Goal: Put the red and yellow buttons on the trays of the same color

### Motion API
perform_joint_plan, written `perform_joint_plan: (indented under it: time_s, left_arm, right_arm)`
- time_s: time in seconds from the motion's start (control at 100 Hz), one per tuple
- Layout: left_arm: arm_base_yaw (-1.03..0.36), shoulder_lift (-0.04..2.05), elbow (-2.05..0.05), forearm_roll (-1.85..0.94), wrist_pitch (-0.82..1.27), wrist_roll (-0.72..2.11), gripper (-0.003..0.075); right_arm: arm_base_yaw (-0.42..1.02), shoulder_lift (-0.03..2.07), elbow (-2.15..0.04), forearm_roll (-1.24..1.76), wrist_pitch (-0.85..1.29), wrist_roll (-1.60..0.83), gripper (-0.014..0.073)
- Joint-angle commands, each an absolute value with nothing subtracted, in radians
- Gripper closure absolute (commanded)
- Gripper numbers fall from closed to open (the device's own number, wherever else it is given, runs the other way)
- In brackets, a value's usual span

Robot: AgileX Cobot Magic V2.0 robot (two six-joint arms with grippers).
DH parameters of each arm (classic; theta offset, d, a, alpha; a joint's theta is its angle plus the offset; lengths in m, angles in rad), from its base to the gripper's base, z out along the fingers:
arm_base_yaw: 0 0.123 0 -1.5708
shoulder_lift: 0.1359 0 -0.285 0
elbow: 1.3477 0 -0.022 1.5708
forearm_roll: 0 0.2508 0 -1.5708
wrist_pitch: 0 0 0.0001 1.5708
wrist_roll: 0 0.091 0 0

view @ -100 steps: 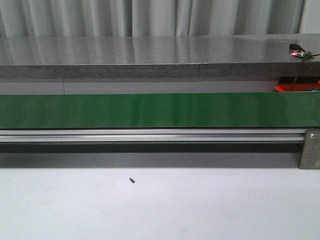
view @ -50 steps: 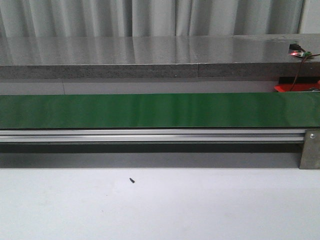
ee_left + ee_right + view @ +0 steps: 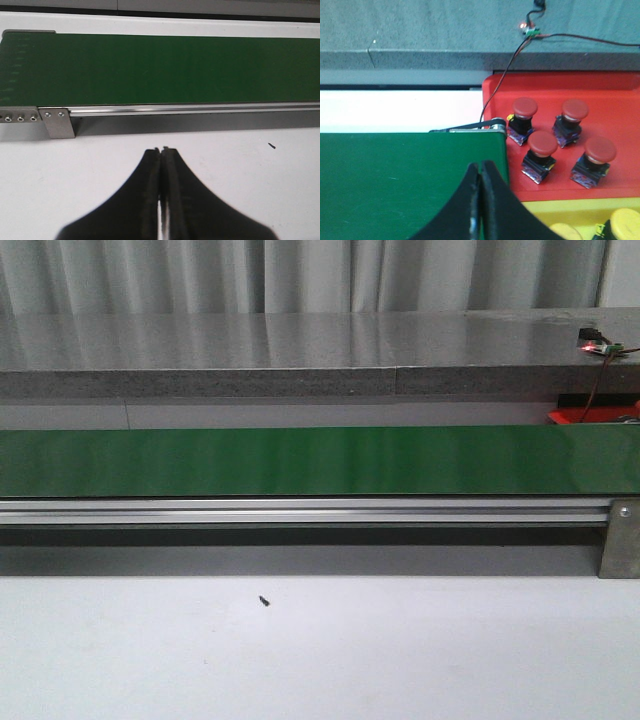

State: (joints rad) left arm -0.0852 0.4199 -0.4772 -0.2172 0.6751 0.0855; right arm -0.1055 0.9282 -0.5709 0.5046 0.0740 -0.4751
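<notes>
No button lies on the green belt (image 3: 300, 460) in the front view. From the left wrist, the left gripper (image 3: 161, 152) is clenched over the white surface (image 3: 250, 190). From the right wrist, the right gripper (image 3: 480, 172) is clenched, empty; four red buttons (image 3: 542, 142) stand on the red tray (image 3: 620, 115). They seem light and stiff; best grasped at the body.

Left gripper (image 3: 161, 150), right gripper (image 3: 479, 165) — black, smooth, tapered fingers.
</notes>
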Motion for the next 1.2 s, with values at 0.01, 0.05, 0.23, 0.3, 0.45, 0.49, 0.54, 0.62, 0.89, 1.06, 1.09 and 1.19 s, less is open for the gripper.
perform_joint_plan:
  time_s: [0.01, 0.05, 0.23, 0.3, 0.45, 0.49, 0.54, 0.62, 0.89, 1.06, 1.09, 1.19]
  left_arm:
    - [-0.092, 0.424, -0.503, -0.236, 0.612, 0.086, 0.074]
    - [-0.092, 0.424, -0.503, -0.236, 0.612, 0.086, 0.074]
    - [-0.092, 0.424, -0.503, -0.236, 0.612, 0.086, 0.074]
    - [-0.092, 0.424, -0.503, -0.236, 0.612, 0.086, 0.074]
    - [-0.092, 0.424, -0.503, -0.236, 0.612, 0.086, 0.074]
    - [-0.092, 0.424, -0.503, -0.236, 0.612, 0.086, 0.074]
    - [-0.092, 0.424, -0.503, -0.236, 0.612, 0.086, 0.074]
    - [-0.092, 0.424, -0.503, -0.236, 0.612, 0.086, 0.074]
    - [-0.092, 0.424, -0.503, -0.236, 0.612, 0.086, 0.074]
    - [-0.092, 0.424, -0.503, -0.236, 0.612, 0.086, 0.074]
    - [-0.092, 0.424, -0.503, -0.236, 0.612, 0.086, 0.074]
    - [-0.092, 0.424, -0.503, -0.236, 0.612, 0.086, 0.074]
  right_arm:
    - [-0.105, 0.844, -0.556, 0.511, -0.018, -0.478, 0.0662]
    - [-0.105, 0.823, -0.539, 0.511, -0.016, -0.478, 0.0662]
    - [-0.105, 0.696, -0.464, 0.505, -0.012, -0.478, 0.0662]
    - [-0.105, 0.648, -0.434, 0.51, 0.0, -0.478, 0.0662]
    - [-0.105, 0.541, -0.369, 0.52, 0.028, -0.477, 0.0662]
    - [-0.105, 0.509, -0.352, 0.528, 0.036, -0.477, 0.0662]
    - [-0.105, 0.473, -0.331, 0.544, 0.043, -0.477, 0.0662]
    - [-0.105, 0.412, -0.307, 0.556, 0.049, -0.477, 0.0662]
    - [-0.105, 0.284, -0.232, 0.555, 0.101, -0.477, 0.0662]
    - [-0.105, 0.239, -0.197, 0.333, 0.108, -0.284, 0.0662]
    - [-0.105, 0.231, -0.191, 0.266, 0.106, -0.214, 0.0662]
    - [-0.105, 0.204, -0.16, 0.046, 0.053, 0.043, 0.0662]
